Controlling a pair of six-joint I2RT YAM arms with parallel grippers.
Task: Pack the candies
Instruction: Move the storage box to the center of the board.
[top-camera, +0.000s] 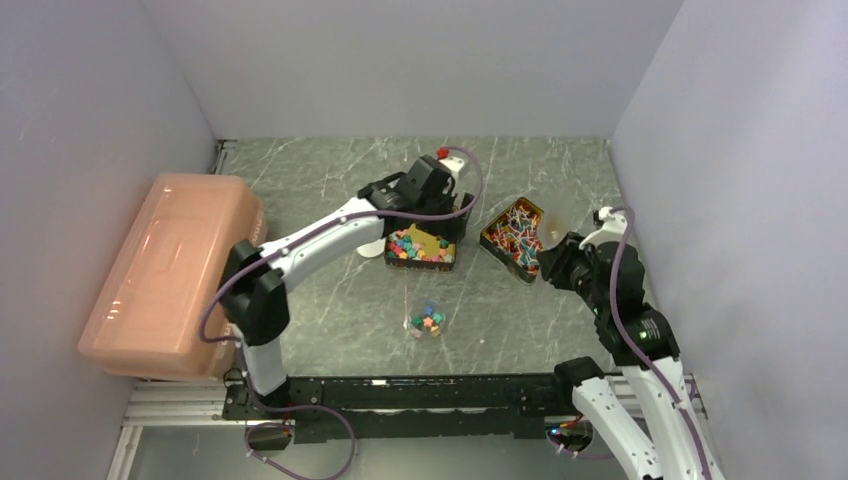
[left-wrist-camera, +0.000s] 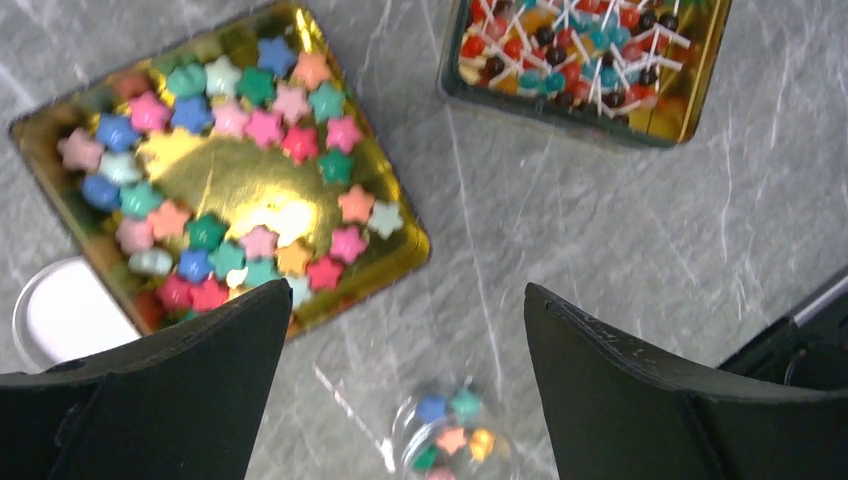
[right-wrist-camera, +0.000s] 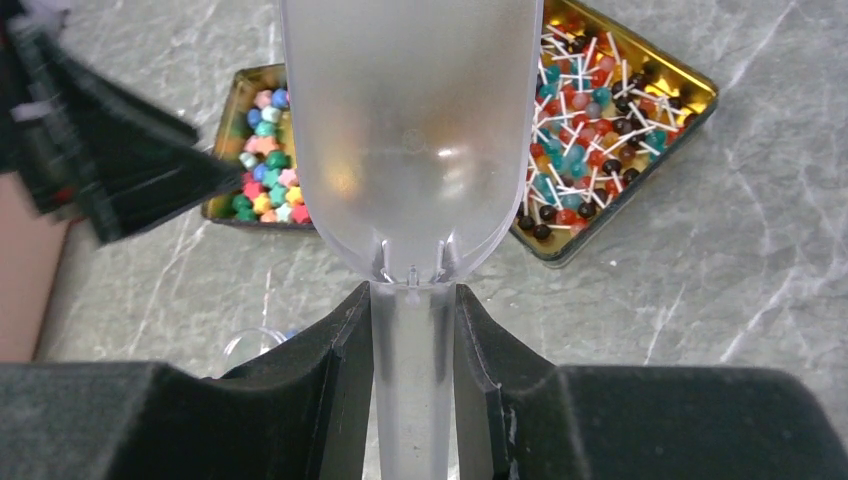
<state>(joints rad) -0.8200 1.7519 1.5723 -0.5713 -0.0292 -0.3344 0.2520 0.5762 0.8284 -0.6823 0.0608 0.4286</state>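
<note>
Right end effector (right-wrist-camera: 412, 300) grips scoop (right-wrist-camera: 410, 130), bowl pointing toward candies (right-wrist-camera: 590, 110).

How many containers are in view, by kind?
Gold tins: 2, the star-candy tin and the stick-candy tin
Clear jar: 1
Pink lidded box: 1
Total: 4
</note>
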